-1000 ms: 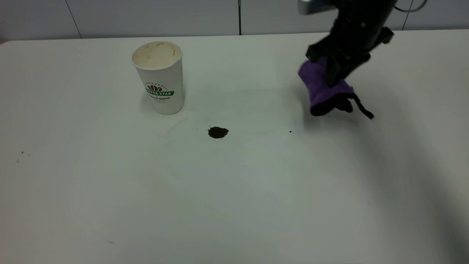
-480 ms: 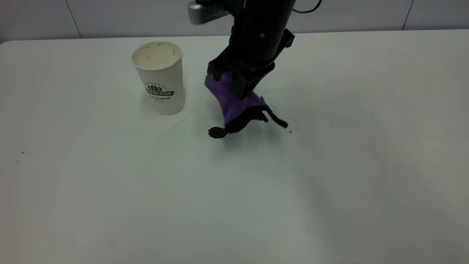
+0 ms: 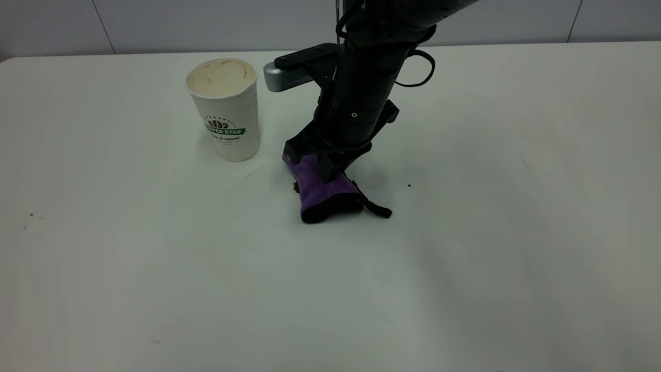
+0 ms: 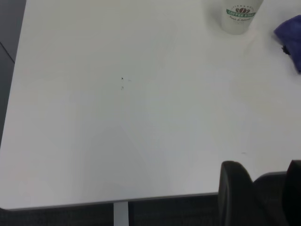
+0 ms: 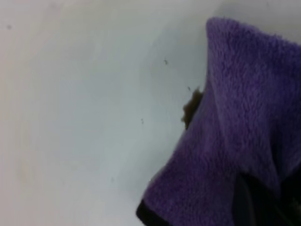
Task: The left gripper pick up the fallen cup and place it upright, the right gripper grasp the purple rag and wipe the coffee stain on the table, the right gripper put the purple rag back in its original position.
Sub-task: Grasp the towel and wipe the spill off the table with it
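Note:
The cup (image 3: 223,108) stands upright on the white table (image 3: 465,258), left of centre; its lower part also shows in the left wrist view (image 4: 240,16). My right gripper (image 3: 324,164) is shut on the purple rag (image 3: 323,194) and presses it onto the table just right of the cup. The rag covers most of the coffee stain (image 3: 295,185); a brown sliver shows at the rag's edge (image 5: 190,108), beside the purple rag (image 5: 235,141). My left gripper (image 4: 263,197) hangs off the table's near edge, far from the cup, with its fingers apart and nothing between them.
Tiny dark specks lie right of the rag (image 3: 409,185) and at the far left (image 3: 31,215). The right arm's grey box (image 3: 281,77) sticks out close to the cup's rim. The rag's black loop tail (image 3: 379,209) trails to the right.
The right arm carried the rag from the back right leftwards to the stain, then lowered it onto the table over the stain. The cup has not moved.

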Controlling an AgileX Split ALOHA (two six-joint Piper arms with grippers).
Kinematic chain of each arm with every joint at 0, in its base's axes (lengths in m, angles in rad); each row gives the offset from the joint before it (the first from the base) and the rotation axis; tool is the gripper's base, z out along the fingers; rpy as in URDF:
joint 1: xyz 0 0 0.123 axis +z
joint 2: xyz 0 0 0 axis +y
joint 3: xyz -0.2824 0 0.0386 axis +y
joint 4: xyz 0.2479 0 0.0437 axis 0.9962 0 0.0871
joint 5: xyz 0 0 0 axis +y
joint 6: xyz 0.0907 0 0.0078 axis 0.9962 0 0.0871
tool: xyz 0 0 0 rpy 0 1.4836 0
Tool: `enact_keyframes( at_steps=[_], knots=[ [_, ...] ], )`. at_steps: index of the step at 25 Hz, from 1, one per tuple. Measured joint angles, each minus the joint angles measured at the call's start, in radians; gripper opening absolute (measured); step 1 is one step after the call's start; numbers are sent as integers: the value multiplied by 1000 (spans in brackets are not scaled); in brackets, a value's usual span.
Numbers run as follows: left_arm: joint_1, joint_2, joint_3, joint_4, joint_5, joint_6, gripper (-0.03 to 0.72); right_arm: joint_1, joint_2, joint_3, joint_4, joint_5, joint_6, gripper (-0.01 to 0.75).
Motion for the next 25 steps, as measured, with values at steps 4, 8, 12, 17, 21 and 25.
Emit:
enact_keyframes(
  at_steps=[4, 8, 12, 17, 21, 25],
  knots=[
    [0, 0, 0, 0, 0, 0, 270, 0, 48, -54, 42, -2, -1, 49],
    [0, 0, 0, 0, -1, -1, 270, 0, 84, -93, 106, -2, -23, 49],
    [0, 0, 0, 0, -1, -1, 270, 0, 113, -124, 151, -14, -32, 49],
    [0, 0, 0, 0, -1, -1, 270, -17, 114, -126, 160, -43, -17, 49],
    [0, 0, 0, 0, -1, -1, 270, -79, 114, -131, 161, -15, -9, 49],
    [0, 0, 0, 1, -1, -1, 270, -141, 114, -134, 163, 72, -6, 51]
  ],
)
